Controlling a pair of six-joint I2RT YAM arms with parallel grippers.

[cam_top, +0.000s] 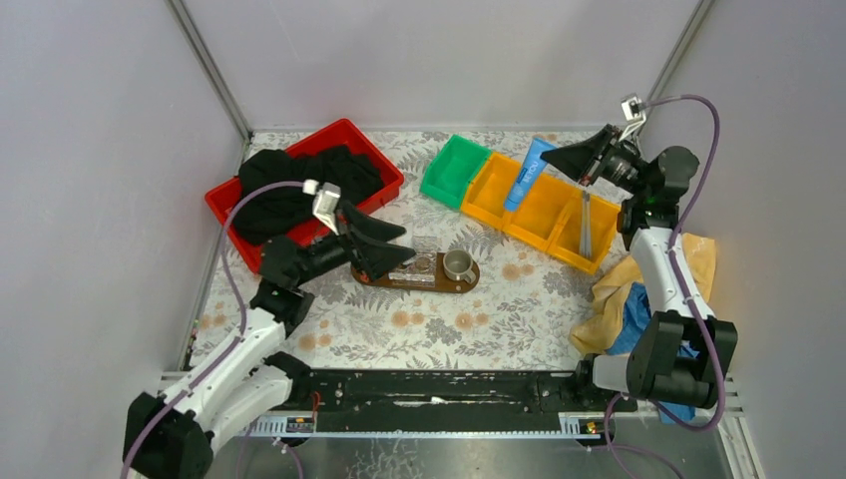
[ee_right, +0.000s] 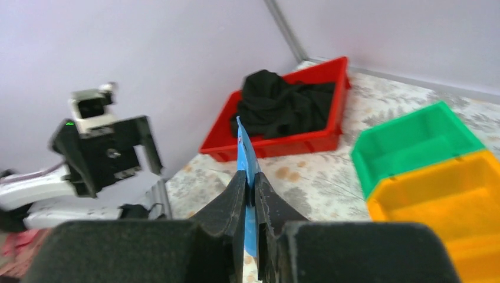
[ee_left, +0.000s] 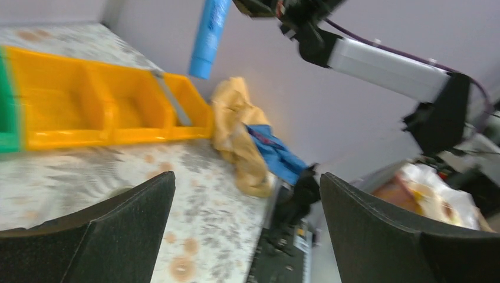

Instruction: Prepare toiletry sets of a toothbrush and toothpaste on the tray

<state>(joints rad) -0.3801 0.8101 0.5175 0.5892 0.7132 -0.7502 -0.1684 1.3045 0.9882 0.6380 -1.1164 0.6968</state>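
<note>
- Top: right gripper (cam_top: 548,160) pinches the blue toothpaste (cam_top: 525,180) above the yellow bins (cam_top: 544,215); toothbrush (cam_top: 586,228) lies inside them; tray (cam_top: 439,283) left of them, left gripper (cam_top: 407,246) gaping wide there.
- Left wrist: toothpaste hangs over the yellow bins.
- Right wrist: jaws clamp the toothpaste, bins lower right.

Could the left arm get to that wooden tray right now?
Probably yes: the open left gripper hangs high over the left end of the tray, with nothing in between.
</note>
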